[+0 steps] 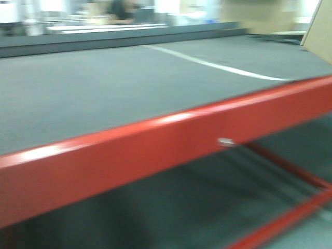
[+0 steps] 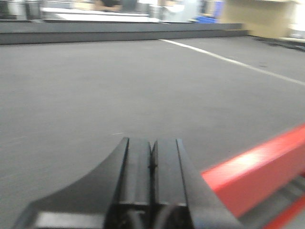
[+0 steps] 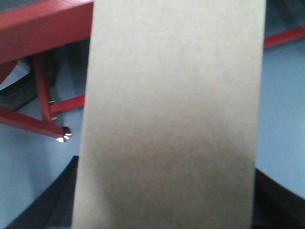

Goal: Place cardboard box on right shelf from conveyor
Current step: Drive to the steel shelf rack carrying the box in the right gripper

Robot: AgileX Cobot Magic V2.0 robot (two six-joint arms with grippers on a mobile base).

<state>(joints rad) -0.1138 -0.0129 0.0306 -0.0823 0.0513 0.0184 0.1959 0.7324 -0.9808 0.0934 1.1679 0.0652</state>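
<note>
The tan cardboard box (image 3: pixel 171 109) fills the middle of the right wrist view. It sits between the dark fingers (image 3: pixel 47 205) of my right gripper (image 3: pixel 164 195), which is shut on it, held off the belt with the red frame (image 3: pixel 43 19) and floor behind it. One corner of the box (image 1: pixel 320 30) shows at the top right of the front view. The conveyor (image 1: pixel 104 88) has a dark grey belt and a glossy red front frame (image 1: pixel 155 150). My left gripper (image 2: pixel 152 143) hovers over the belt (image 2: pixel 95 86) near the red frame (image 2: pixel 252 171), shut on nothing. The right shelf is out of view.
A white line (image 1: pixel 218 65) runs slantwise across the belt. A low grey wall (image 1: pixel 104 39) closes off the belt's far side. Red struts (image 1: pixel 290 207) and a silver bolt (image 1: pixel 225 141) sit under the front frame. The background is blurred.
</note>
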